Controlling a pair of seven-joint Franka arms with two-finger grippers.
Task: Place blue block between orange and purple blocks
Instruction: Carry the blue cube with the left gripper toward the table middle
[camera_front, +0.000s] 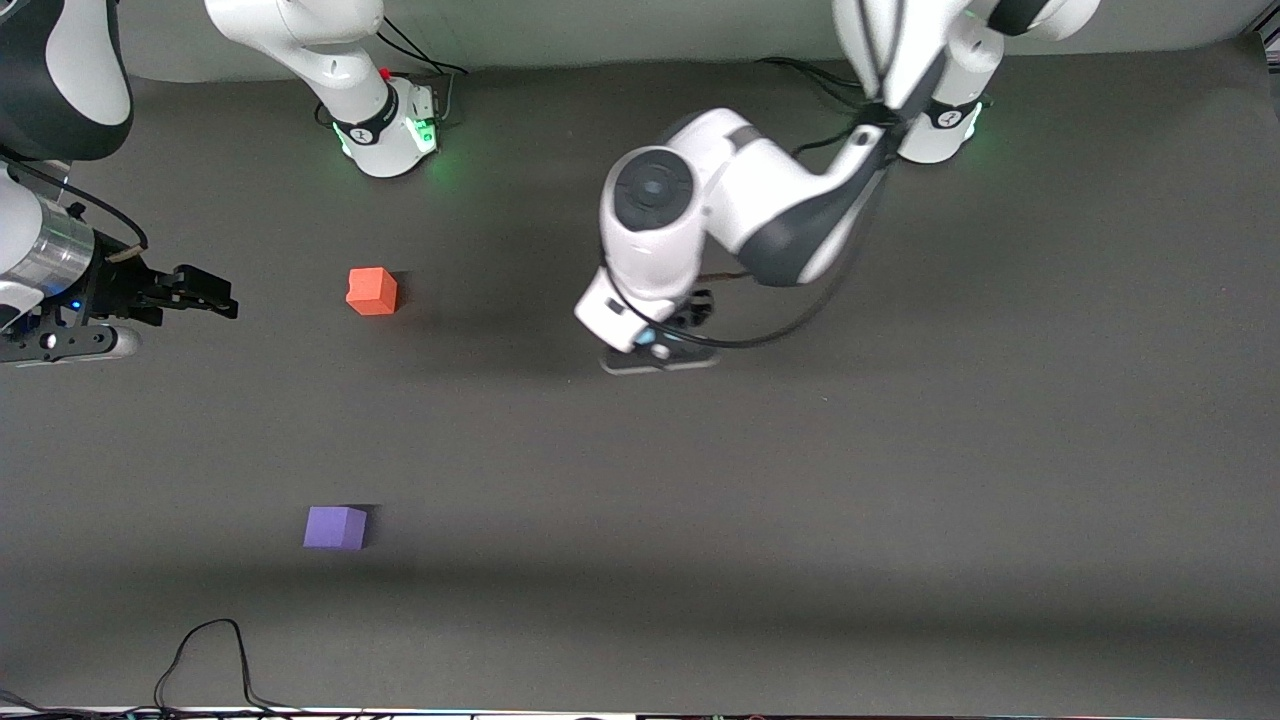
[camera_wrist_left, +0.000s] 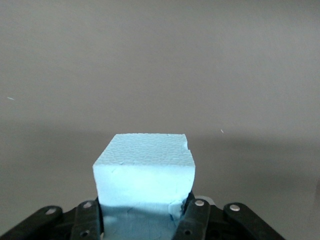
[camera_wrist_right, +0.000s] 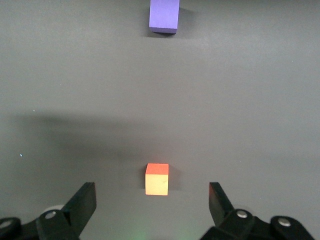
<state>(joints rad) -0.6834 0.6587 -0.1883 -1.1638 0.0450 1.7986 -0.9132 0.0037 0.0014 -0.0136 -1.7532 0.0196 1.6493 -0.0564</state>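
Your left gripper (camera_wrist_left: 145, 220) grasps the blue block (camera_wrist_left: 144, 172) by two opposite faces, over mid-table. It looks like light, dentable foam — squeeze gently. The right gripper (camera_wrist_right: 152, 200) waits spread wide over the orange block (camera_front: 372, 291); the purple block (camera_front: 335, 527) lies nearer the camera.

Three blocks are counted: one blue block (camera_wrist_left: 144, 170), one orange block (camera_front: 372, 291), one purple block (camera_front: 335, 527). Two grippers are seen on two arms.

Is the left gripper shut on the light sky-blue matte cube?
Shut on it: in the left wrist view the left gripper has its fingers pressed against both sides of the light sky-blue matte cube.
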